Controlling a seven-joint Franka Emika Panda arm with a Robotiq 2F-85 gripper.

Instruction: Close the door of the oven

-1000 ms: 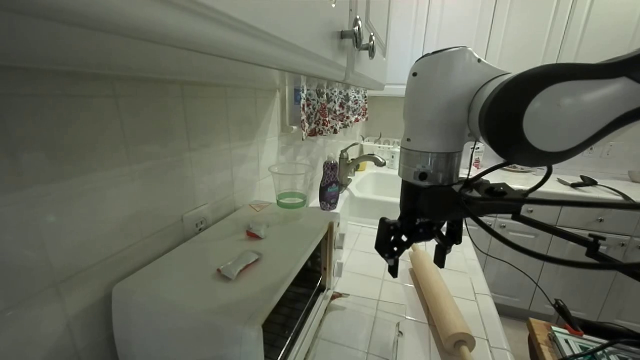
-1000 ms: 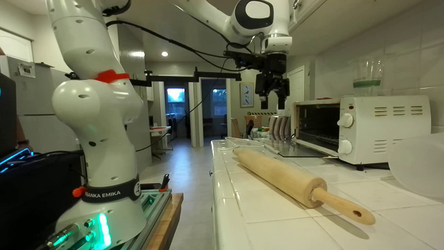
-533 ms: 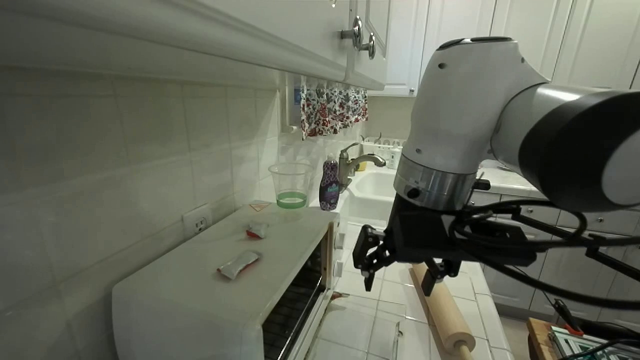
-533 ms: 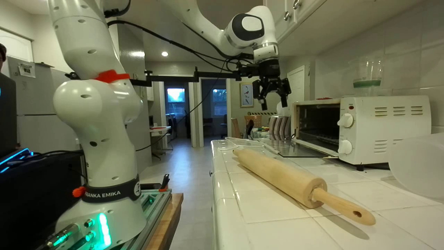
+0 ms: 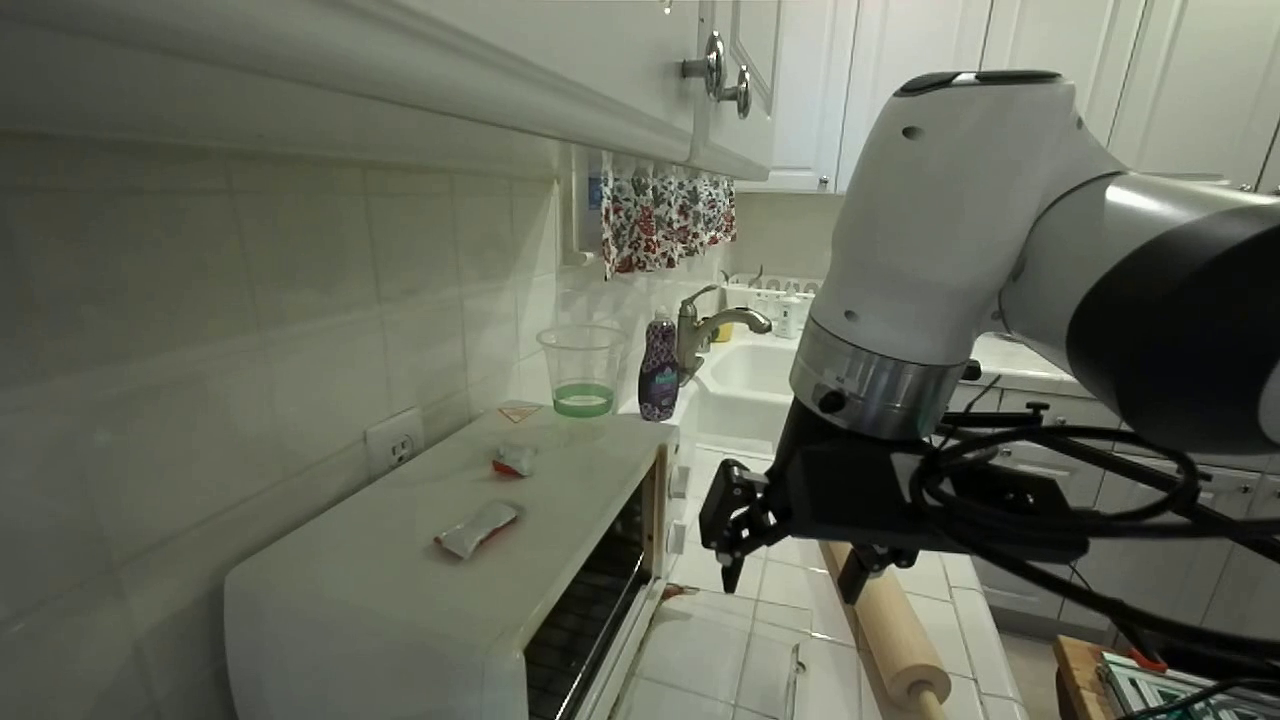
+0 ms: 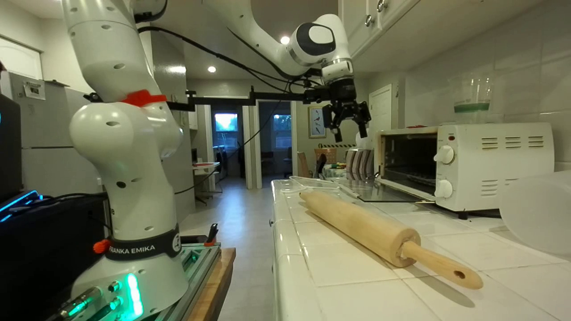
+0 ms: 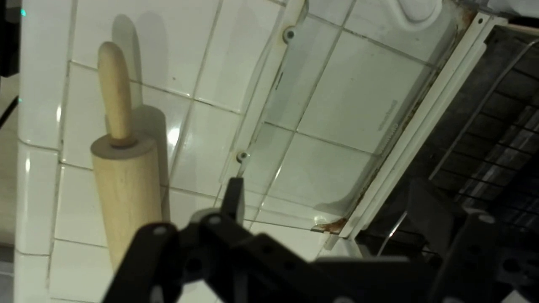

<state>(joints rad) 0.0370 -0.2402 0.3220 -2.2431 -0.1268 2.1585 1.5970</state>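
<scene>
The white oven stands on the tiled counter; it also shows in an exterior view, its dark cavity open. Its door is folded down flat, close above the counter. In the wrist view the door is a see-through glass panel between the oven's front edge and a pale bar with two screws. My gripper is open and empty, tilted, above the counter in front of the oven; it also shows in an exterior view. In the wrist view the fingers are wide apart over the door's end, apparently not touching it.
A wooden rolling pin lies on the counter beside the door, also in the wrist view. A clear cup and small packets are on the oven. A soap bottle stands behind. Wall cabinets hang above.
The gripper has tilted, moving toward the oven's front in an exterior view. The movement is small over the last half second. The door and oven have not moved.
</scene>
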